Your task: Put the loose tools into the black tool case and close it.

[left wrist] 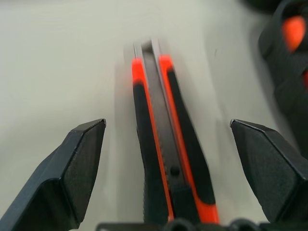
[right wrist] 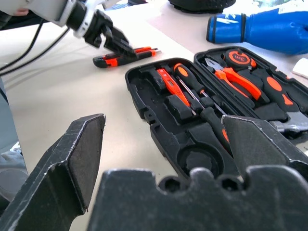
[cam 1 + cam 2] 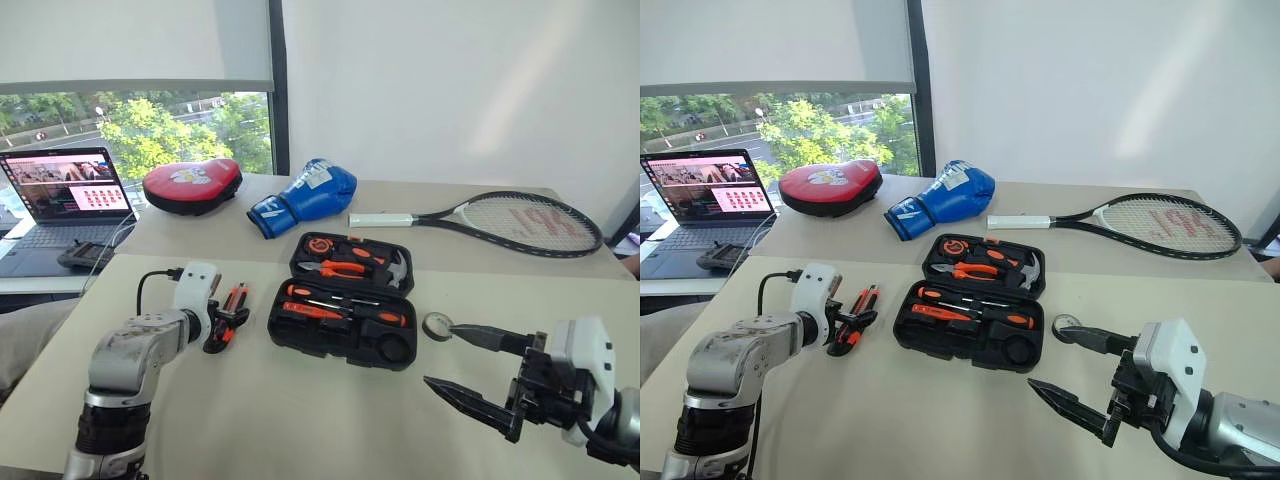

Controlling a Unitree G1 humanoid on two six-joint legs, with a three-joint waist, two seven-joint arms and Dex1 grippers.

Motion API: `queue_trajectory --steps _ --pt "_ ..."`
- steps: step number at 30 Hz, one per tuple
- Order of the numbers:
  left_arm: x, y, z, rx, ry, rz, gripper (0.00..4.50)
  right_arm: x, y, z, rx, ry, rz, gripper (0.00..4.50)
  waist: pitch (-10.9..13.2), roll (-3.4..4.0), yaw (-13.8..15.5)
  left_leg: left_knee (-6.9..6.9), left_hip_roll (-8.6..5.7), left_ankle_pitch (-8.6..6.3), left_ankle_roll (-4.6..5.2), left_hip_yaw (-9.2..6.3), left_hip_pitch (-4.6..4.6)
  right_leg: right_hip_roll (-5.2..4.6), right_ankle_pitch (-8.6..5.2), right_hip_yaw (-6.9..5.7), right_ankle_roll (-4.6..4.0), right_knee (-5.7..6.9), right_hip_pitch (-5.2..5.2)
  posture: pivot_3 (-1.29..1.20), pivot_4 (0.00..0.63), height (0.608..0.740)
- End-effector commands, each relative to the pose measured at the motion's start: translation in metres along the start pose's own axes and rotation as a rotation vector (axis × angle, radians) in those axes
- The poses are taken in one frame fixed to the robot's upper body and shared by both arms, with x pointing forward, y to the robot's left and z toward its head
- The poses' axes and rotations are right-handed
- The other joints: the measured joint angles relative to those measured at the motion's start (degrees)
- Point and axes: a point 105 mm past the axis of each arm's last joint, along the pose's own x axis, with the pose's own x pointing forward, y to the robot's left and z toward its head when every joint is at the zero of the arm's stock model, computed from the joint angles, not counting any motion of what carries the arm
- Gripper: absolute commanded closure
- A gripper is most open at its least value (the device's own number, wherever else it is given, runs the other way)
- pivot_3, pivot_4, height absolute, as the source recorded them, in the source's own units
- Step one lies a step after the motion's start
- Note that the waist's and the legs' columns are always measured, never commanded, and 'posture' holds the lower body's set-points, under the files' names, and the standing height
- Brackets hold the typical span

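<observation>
The black tool case [image 3: 276, 322] lies open mid-table, with black-and-orange screwdrivers [image 3: 345, 312] set in its near half and pliers and a hammer in the lid half. An orange-black utility knife [image 3: 234, 300] lies on the table left of the case. My left gripper [image 3: 224, 326] hovers over the knife's near end, open. In the left wrist view the knife [image 1: 168, 154] runs between the spread fingers [image 1: 77, 163] without touching them. A small round grey roll [image 3: 437, 325] sits right of the case. Just in front of the roll is my right gripper [image 3: 442, 356], open and empty.
Along the back of the table lie a tennis racket [image 3: 510, 220], a blue boxing glove [image 3: 305, 195] and a red padded mitt [image 3: 192, 185]. A laptop [image 3: 65, 195] stands on a lower desk at the far left. Bare tabletop stretches in front of the case.
</observation>
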Motion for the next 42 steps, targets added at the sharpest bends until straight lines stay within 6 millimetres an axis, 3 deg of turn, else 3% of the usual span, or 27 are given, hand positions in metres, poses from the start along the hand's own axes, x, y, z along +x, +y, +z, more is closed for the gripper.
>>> queue_trajectory --steps 1,5,8,10,13,16,20,23,29,42 --pt "-0.001 0.004 -0.007 -0.007 0.013 0.023 0.56 -0.002 0.002 0.002 -0.022 0.007 -0.010 0.00 -0.01 0.01 -0.04 -0.03 0.00 0.01 -0.02 0.00 0.03 -0.04 0.00 0.01 0.00 0.00 0.00 0.00 0.150 0.740" --pt "-0.003 0.004 -0.004 0.007 -0.024 0.012 1.81 -0.003 0.005 0.001 -0.016 0.006 -0.021 0.00 -0.01 0.02 -0.01 -0.14 0.01 -0.01 -0.16 0.00 0.08 -0.18 -0.01 0.07 -0.04 -0.01 0.00 0.00 0.150 0.740" --pt "-0.010 0.001 0.024 0.051 -0.180 -0.022 2.80 -0.003 0.009 0.003 -0.017 -0.007 -0.021 0.00 -0.01 0.01 0.05 -0.23 0.01 -0.15 -0.51 0.00 0.07 -0.26 -0.01 0.08 -0.06 -0.02 -0.05 0.00 0.150 0.740" --pt "-0.020 -0.015 0.049 0.091 -0.320 -0.157 2.80 -0.003 0.012 0.005 -0.017 -0.023 -0.016 0.00 0.02 -0.03 0.14 -0.24 0.03 -0.12 -0.56 -0.02 -0.02 -0.25 0.00 0.08 -0.10 -0.02 -0.15 0.00 0.150 0.740" --pt "-0.044 -0.068 0.073 0.236 -0.412 -0.605 2.80 -0.005 0.016 0.007 -0.015 -0.030 -0.023 0.00 0.02 -0.05 0.30 -0.22 0.02 -0.09 -0.59 -0.04 -0.15 -0.25 -0.01 0.05 -0.14 0.01 -0.28 0.00 0.150 0.740" --pt "-0.049 -0.093 0.071 0.454 -0.343 -0.870 2.80 -0.008 0.018 0.006 -0.015 -0.019 -0.042 0.00 -0.01 0.01 0.32 -0.20 -0.01 0.03 -0.48 0.02 -0.29 -0.02 -0.02 -0.04 -0.22 0.03 -0.45 0.00 0.150 0.740" --pt "-0.025 -0.113 0.062 0.852 -0.239 -1.079 2.80 -0.015 0.022 0.005 -0.008 0.000 -0.086 0.00 -0.08 0.17 0.28 -0.30 -0.17 0.11 -0.14 0.20 -0.03 0.04 -0.17 -0.01 -0.44 -0.04 -0.18 0.00 0.150 0.740" --pt "-0.006 -0.115 0.056 1.018 -0.183 -1.123 2.80 -0.018 0.024 0.004 -0.003 0.005 -0.099 0.00 -0.05 0.13 0.17 -0.26 -0.15 -0.12 0.38 0.24 -0.04 0.17 -0.25 0.00 -0.59 -0.14 -0.10 0.00 0.150 0.740" --pt "0.021 -0.111 0.048 1.124 -0.090 -1.117 2.80 -0.027 0.029 0.001 0.014 0.024 -0.130 0.00 0.00 0.03 -0.35 -0.15 -0.06 -0.27 0.64 0.24 -0.17 0.09 -0.06 0.04 -0.22 -0.14 -0.22 0.00 0.150 0.740" --pt "0.034 -0.124 0.030 1.182 -0.083 -1.178 2.80 -0.029 0.032 0.001 0.006 0.029 -0.150 0.00 -0.02 0.06 0.11 0.08 -0.05 -0.39 0.85 0.19 -0.05 -0.13 -0.16 0.01 0.07 -0.18 0.07 0.00 0.150 0.740"
